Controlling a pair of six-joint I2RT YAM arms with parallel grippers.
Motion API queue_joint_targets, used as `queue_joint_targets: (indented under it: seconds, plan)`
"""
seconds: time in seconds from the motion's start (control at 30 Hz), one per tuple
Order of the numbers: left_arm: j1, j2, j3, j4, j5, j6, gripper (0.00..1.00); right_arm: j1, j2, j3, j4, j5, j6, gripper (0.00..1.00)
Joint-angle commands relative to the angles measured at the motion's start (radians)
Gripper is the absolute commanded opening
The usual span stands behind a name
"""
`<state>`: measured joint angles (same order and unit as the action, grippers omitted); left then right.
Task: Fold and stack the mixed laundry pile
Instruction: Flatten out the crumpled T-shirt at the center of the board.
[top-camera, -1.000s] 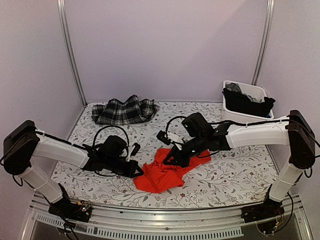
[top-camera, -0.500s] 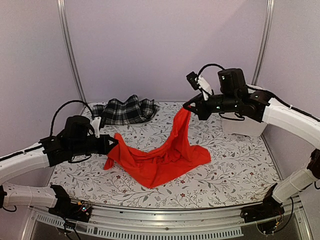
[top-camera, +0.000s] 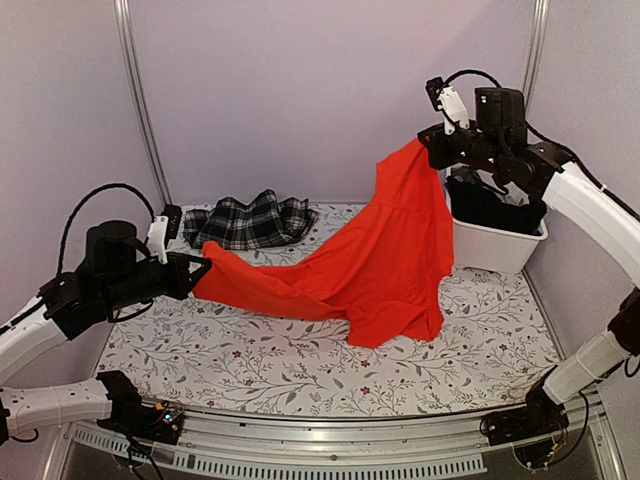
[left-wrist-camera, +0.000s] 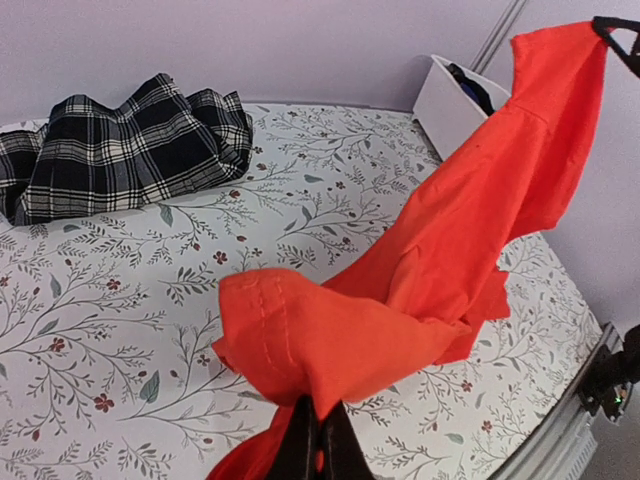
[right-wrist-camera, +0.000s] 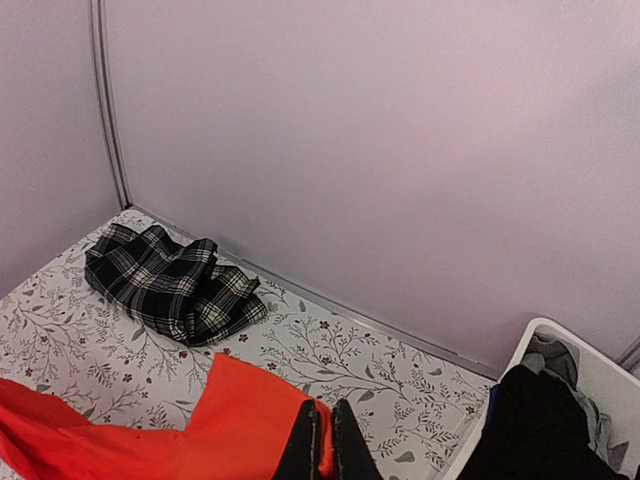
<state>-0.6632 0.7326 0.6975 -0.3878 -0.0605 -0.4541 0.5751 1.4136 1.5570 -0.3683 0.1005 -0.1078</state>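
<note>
The left tool (top-camera: 203, 270) has its fingers closed on one corner of the orange-red garment (top-camera: 385, 250), lifted clear of the table (top-camera: 250, 350) but lower than the right tool. The right tool (top-camera: 425, 140) is also clamped on this garment, at another corner, and it stands high, well above the table. Between the two tools the cloth hangs as a slanting sheet. Its lower edge below the right tool seems to touch the table, and the part near the left tool is bunched, not flat.

I judge that the step in hand is to open out this one garment before folding it. The next move calls for bringing both tools to a similar height, pulling the edge straight between them, and then laying the cloth flat on the bare table.

Beyond the left tool the plaid garment (top-camera: 250, 222) lies crumpled, well apart from the laying place. Just below and beside the right tool stands the white bin (top-camera: 500, 248) with dark garments (top-camera: 490, 205) inside, not yet taken out. The bin is near the hanging cloth and could catch it when the right tool goes down.
</note>
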Motion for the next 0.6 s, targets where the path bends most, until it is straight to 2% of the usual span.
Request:
queue_joint_targets:
  seconds: [0.0, 0.13, 0.2, 0.23, 0.3, 0.33, 0.4, 0.57]
  plan:
    - [0.008, -0.020, 0.007, -0.032, 0.053, 0.033, 0.00, -0.036, 0.223, 0.115, 0.059, 0.067, -0.047, 0.00]
    - [-0.019, 0.011, 0.010, -0.056, 0.053, 0.029, 0.00, -0.049, 0.453, 0.288, 0.064, 0.113, -0.061, 0.00]
    - [-0.031, 0.061, 0.020, -0.063, 0.076, 0.031, 0.00, -0.052, 0.571, 0.425, 0.008, 0.151, -0.066, 0.01]
    - [-0.035, 0.087, 0.027, -0.072, 0.088, 0.030, 0.00, -0.051, 0.657, 0.508, -0.049, 0.160, -0.065, 0.12]
    - [-0.056, 0.144, 0.044, -0.090, 0.104, 0.035, 0.00, -0.053, 0.754, 0.649, -0.171, 0.128, -0.047, 0.45]
    - [-0.069, 0.168, 0.053, -0.099, 0.100, 0.036, 0.00, -0.052, 0.771, 0.650, -0.193, 0.091, -0.026, 0.58]
    - [-0.083, 0.206, 0.068, -0.119, 0.083, 0.031, 0.00, -0.052, 0.724, 0.542, -0.188, -0.015, -0.001, 0.69]
    - [-0.070, 0.246, 0.081, -0.135, 0.011, 0.010, 0.00, -0.048, 0.423, 0.078, -0.079, -0.308, 0.128, 0.66]
